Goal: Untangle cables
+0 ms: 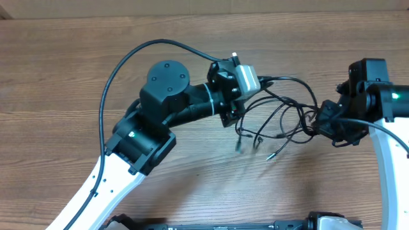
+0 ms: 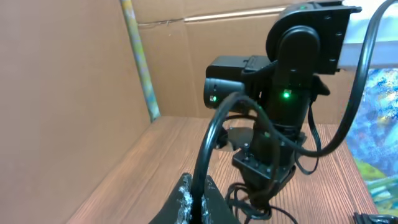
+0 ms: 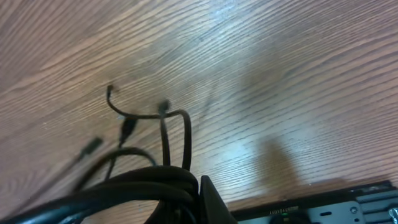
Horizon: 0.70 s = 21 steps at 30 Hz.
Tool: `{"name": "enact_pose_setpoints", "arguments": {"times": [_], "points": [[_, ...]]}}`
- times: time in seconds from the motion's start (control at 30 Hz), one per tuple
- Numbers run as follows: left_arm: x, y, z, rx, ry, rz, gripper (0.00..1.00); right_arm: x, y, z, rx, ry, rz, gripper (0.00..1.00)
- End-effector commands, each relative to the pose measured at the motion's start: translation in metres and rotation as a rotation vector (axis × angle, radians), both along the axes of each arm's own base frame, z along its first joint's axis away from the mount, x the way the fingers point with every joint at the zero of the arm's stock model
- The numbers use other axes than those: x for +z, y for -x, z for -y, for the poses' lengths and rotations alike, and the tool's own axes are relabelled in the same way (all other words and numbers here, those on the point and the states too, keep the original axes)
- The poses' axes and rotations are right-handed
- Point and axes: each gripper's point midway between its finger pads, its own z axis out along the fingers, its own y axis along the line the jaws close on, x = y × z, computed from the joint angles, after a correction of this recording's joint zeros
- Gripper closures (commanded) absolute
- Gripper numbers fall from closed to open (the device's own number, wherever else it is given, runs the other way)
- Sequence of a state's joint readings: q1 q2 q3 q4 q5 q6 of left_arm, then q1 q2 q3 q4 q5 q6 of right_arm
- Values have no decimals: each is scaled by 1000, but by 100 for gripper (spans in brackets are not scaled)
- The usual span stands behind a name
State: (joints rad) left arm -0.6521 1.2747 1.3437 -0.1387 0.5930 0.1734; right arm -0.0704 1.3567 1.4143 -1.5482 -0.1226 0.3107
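Stretching away from the left gripper (image 1: 236,121), the cables (image 1: 282,120) form one loose web of thin black loops held above the wooden table (image 1: 77,64). The left gripper's jaws look clenched on a cord: in the left wrist view a black strand rises straight out from between its fingertips (image 2: 185,198). On the far side of the web from the left gripper, the right gripper (image 1: 317,125) appears to be grasping a thick bunch of cords, which crowd against its finger (image 3: 208,198) in the right wrist view.

Several plug ends (image 1: 238,145) dangle free just below and beside the left gripper, so some cords have slack tails. By my judgement the job is only partly done. The bundle is spread wide rather than knotted tight, yet the loops cross one another about midway out from the left gripper, and no cord lies apart on its own. What remains is to draw each cord out of those crossings and lay them down apart.
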Motion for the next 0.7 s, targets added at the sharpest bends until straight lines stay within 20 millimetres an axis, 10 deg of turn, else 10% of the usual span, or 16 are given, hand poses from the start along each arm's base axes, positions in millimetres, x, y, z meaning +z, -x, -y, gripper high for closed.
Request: {"name": "enact_pose_setpoints", "arguments": {"times": [0.0, 0.13, 0.33, 0.67], "points": [[14, 3, -15, 20, 16, -3, 96, 1, 0, 9, -11, 49, 0, 96], [9, 3, -15, 22, 4, -18, 96, 1, 1, 8, -10, 41, -2, 96], [-44, 10, -22, 5, -195, -70, 60, 4, -3, -11, 7, -68, 17, 96], [-96, 34, -25, -109, -351, -213, 50, 20, -12, -53, 125, -308, 92, 96]]}}
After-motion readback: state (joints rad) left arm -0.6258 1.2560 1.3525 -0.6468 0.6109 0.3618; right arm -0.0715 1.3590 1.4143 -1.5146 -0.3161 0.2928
